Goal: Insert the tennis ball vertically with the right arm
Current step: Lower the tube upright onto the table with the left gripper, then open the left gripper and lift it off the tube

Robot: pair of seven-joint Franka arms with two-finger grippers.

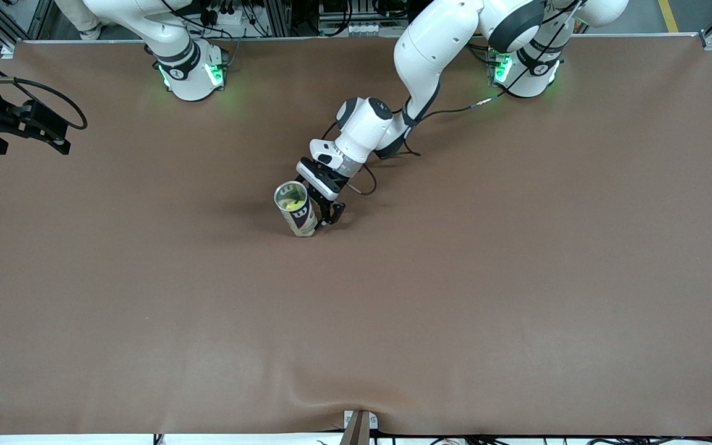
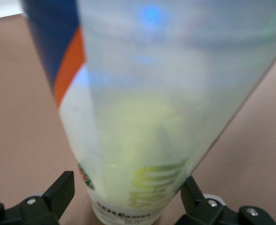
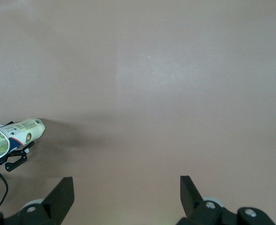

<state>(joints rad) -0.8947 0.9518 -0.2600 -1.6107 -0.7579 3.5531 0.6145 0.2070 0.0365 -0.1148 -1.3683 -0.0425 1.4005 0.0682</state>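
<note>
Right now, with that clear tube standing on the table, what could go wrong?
The clear plastic ball tube stands upright with the open left pincer straddling its base; a nudge might topple it. The yellow-green tennis ball inside could roll out. The right pincer hangs open over bare brown table.

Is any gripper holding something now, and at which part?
Nothing is clamped: the open left gripper brackets the ball can near its base; the right gripper is open, over bare table.
</note>
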